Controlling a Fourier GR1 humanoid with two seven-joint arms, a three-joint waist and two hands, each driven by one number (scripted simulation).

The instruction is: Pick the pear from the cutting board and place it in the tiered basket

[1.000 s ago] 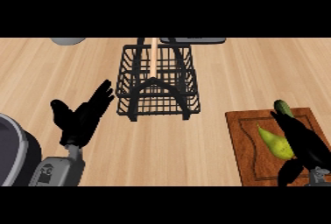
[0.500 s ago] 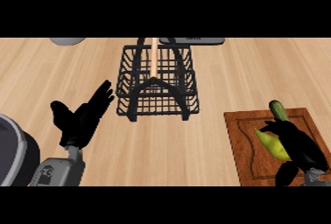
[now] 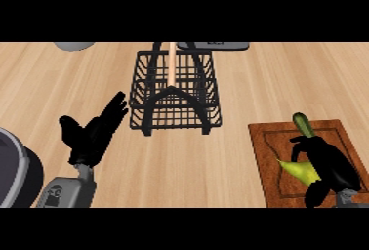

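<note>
Now grasp step: right hand (image 3: 328, 163) fingers curl over yellow-green pear (image 3: 299, 169) on brown wooden cutting board (image 3: 270, 146); next, lift toward black wire tiered basket (image 3: 175, 100).

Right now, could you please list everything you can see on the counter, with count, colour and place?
pear: one, yellow-green, on the cutting board, partly under the right hand
green vegetable: one, dark green, far end of the board
cutting board: one, brown wood, near right
tiered basket: one, black wire, centre
grey object: one, far left edge, cut off
dark tray-like object: one, far edge, behind the basket
dark round object: one, grey-rimmed, near left edge
left hand: black, open, left
right hand: black, curling over the pear
</note>
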